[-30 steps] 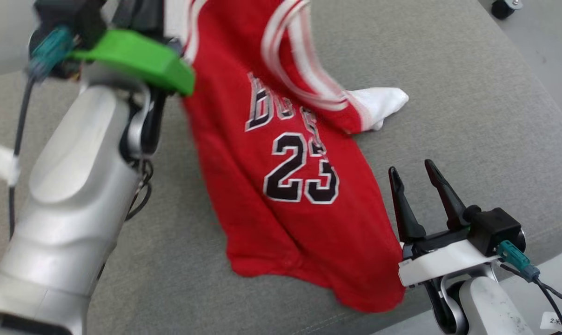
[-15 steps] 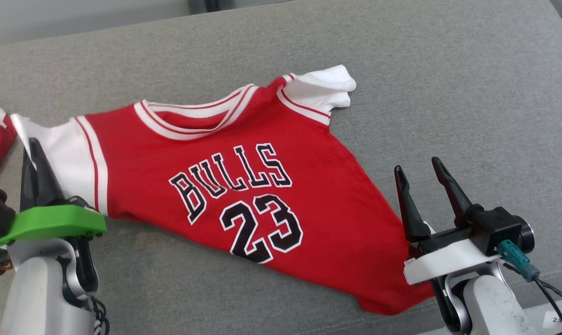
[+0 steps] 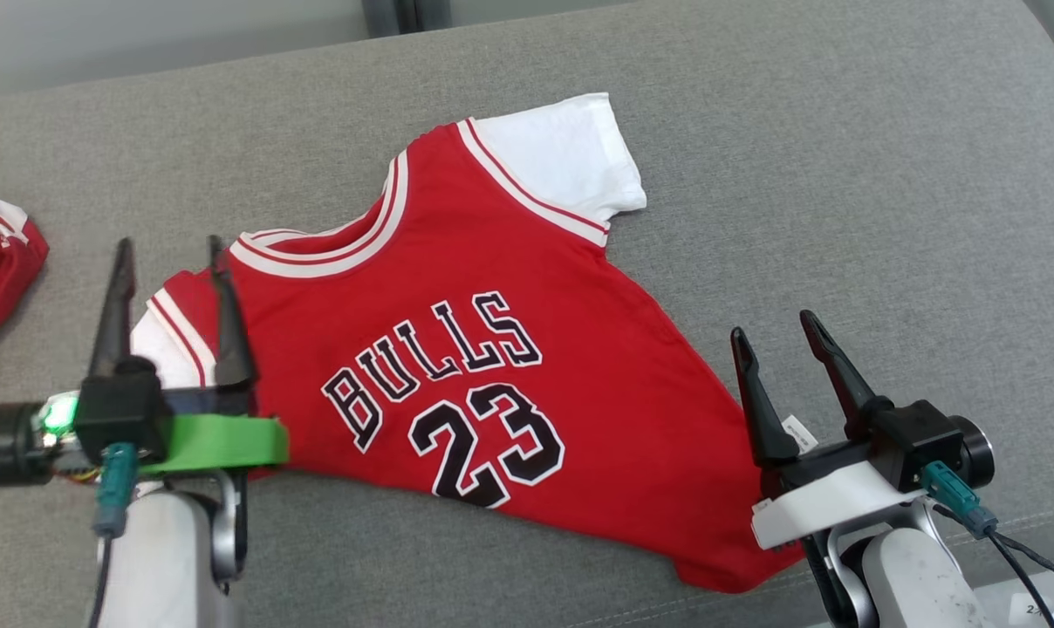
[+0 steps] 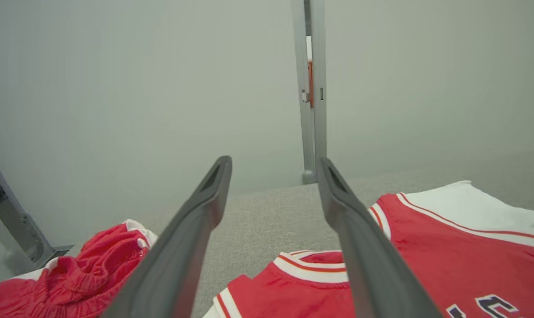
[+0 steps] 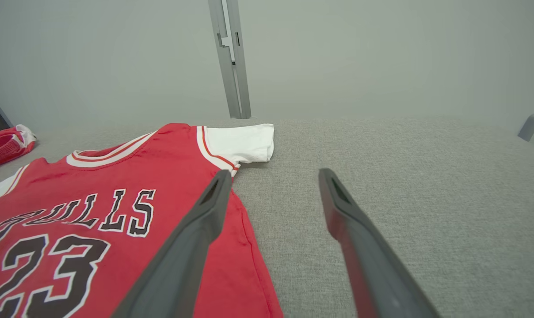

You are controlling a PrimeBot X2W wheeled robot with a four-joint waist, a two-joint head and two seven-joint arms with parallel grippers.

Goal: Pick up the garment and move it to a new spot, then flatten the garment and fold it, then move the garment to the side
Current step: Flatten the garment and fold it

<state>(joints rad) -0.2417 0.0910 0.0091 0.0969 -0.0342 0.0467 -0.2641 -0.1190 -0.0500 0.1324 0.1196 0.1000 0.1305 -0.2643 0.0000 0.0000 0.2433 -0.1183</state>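
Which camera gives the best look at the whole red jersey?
The head view: nearly the whole jersey shows, lettering included. The left wrist view catches its collar and a white sleeve; the right wrist view cuts off its lower part.

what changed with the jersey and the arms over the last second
The left gripper lowered the hanging jersey onto the grey cushion, laying it front up. It then opened and let go of the sleeve, which has slumped back toward the collar. The right gripper stayed open beside the jersey's lower corner, holding nothing.
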